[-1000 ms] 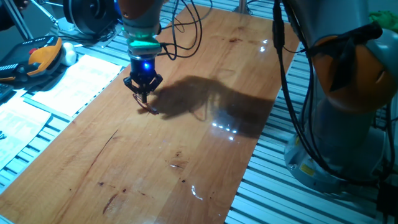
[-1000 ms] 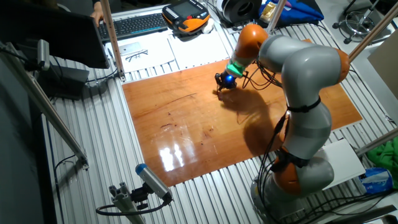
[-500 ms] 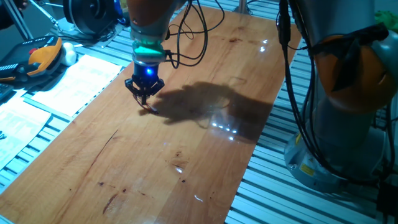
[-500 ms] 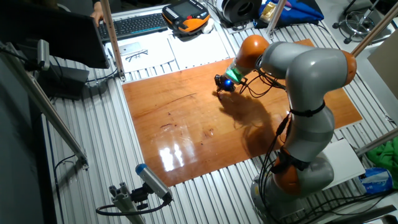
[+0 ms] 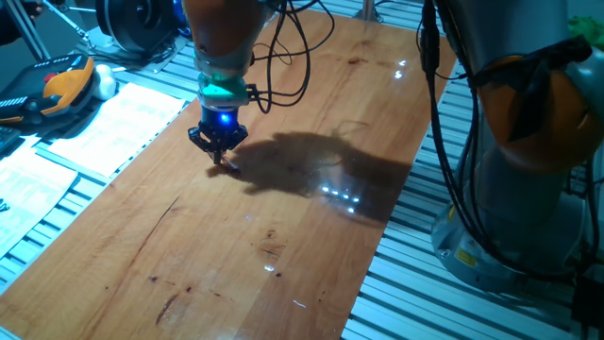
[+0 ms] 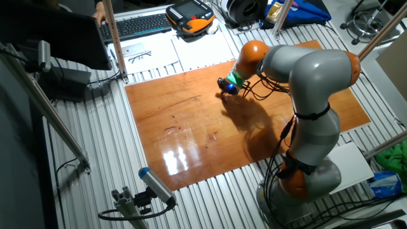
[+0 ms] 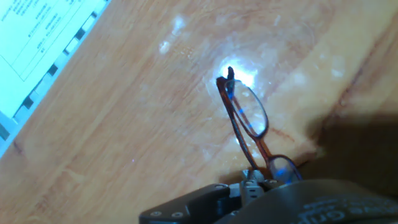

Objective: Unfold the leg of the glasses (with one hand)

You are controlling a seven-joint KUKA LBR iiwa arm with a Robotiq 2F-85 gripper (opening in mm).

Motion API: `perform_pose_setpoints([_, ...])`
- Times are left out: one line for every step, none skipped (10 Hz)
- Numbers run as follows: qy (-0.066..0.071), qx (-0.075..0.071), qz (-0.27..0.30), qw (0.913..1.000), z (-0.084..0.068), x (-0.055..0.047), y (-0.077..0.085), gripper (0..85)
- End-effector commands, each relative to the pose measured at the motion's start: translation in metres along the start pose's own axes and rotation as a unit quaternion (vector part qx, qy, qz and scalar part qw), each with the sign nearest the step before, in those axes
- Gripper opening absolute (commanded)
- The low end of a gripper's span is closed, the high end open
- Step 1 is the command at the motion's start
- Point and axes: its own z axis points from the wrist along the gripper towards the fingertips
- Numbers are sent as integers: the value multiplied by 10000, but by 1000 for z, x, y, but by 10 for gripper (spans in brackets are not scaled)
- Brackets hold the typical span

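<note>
The arm bends over toward ten o'clock, its gripper pointing straight down, fingers drawn close together.

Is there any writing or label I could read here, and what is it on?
None can be read.
Paper sheets by the table: printed lines, too small.
Sheet in the hand view: text too blurred.
Bottom edge of the hand view: embossed letters on a dark part, cut off.

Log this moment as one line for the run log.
arm: low over table | gripper: at glasses, jaw shut | glasses: on wooden table, near printed sheet | leg unfolded: cannot tell
</note>
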Motion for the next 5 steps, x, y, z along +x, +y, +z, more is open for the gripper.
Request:
perform_pose_setpoints([-15,-14,-2,10000,1,0,0,0])
perform_pose_setpoints([-64,12,-12,10000,1,0,0,0])
perform_pose_setpoints([-143,136,-154,9997,0,0,-1,0])
perform_pose_setpoints([-219,294,-299,9989,0,0,-1,0])
perform_pose_setpoints([-280,443,-454,9976,0,-1,-2,0])
